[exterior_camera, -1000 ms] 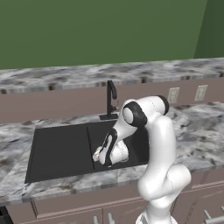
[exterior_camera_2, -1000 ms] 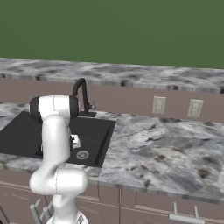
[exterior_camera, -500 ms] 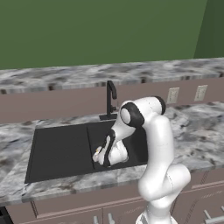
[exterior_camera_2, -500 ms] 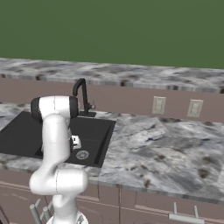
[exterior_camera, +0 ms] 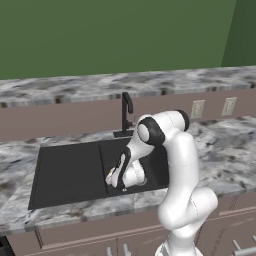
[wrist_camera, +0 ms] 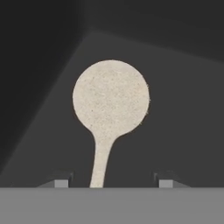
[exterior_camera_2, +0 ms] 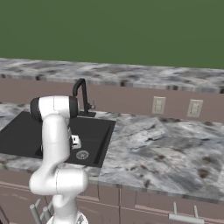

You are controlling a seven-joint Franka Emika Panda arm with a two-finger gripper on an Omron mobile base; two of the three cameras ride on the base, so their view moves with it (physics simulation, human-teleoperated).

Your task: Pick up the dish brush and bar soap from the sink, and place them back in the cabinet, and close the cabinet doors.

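The task had barely begun: the brush (wrist_camera: pixel 110 103) lay flat on the floor of the sink (exterior_camera: pixel 65 170), its round head ahead of the hand and its thin handle running back between the jaws. The jaws (wrist_camera: pixel 109 180) stood apart on either side of the handle, gripping nothing yet. In my judgement the brush lift, the soap, the cabinet and its doors were all left to do; the soap could not be made out. The faucet (exterior_camera: pixel 126 114) stood at the back rim, the drain (exterior_camera_2: pixel 82 154) near the arm, and wall outlets (exterior_camera_2: pixel 158 105) lay beyond the marbled surface (exterior_camera_2: pixel 153 148). Nothing blocked the grasp.
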